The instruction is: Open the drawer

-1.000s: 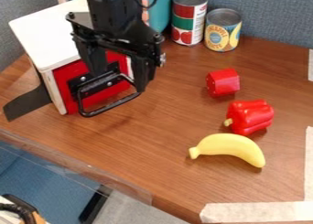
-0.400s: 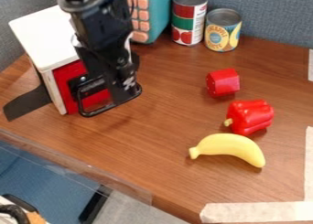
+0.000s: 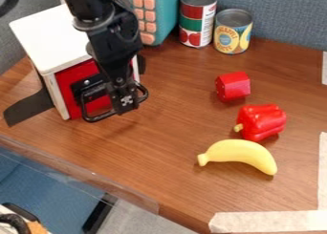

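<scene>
Tabletop: yellow banana (image 3: 239, 154) nearest the camera; red bell pepper (image 3: 260, 122) and small red block (image 3: 234, 86) behind it, all well apart from the white-topped cabinet (image 3: 51, 35). Pineapple can (image 3: 232, 31) and tomato can (image 3: 197, 19) at back, beside a teal object with pink buttons (image 3: 159, 13).

Red-fronted drawer (image 3: 71, 80) on the cabinet's near side, shut, black loop handle (image 3: 94, 118) jutting out. Arm in from upper left, across cabinet top; gripper (image 3: 127, 104) points down before the drawer, hiding part of its front. Tip overlaps handle's right side; contact unclear. Open or closed: can't tell.
</scene>
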Controlling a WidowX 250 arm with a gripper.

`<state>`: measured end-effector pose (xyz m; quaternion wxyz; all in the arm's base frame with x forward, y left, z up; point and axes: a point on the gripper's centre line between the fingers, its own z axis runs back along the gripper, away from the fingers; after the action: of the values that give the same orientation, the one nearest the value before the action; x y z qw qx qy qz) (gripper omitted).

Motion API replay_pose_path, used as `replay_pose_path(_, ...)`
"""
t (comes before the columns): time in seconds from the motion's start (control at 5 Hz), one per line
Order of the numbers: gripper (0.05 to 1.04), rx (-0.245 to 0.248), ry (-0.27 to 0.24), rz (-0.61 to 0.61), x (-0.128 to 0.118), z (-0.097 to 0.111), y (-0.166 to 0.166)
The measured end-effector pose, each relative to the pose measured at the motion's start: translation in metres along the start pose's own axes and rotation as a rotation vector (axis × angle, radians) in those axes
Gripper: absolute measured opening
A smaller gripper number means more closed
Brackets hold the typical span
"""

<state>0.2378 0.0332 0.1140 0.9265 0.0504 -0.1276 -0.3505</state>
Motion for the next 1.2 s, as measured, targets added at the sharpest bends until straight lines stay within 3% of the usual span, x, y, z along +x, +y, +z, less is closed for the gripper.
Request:
replay_pose_path(0.4,0.999,0.121,-0.044,-0.055,0.004,-0.014,0.008)
replay_pose_path(0.6,0.999,0.176,-0.039,-0.043,0.003,-0.020,0.015)
replay_pose_path(1.2,0.999,0.191,0.032,-0.043,-0.011,-0.058,0.023)
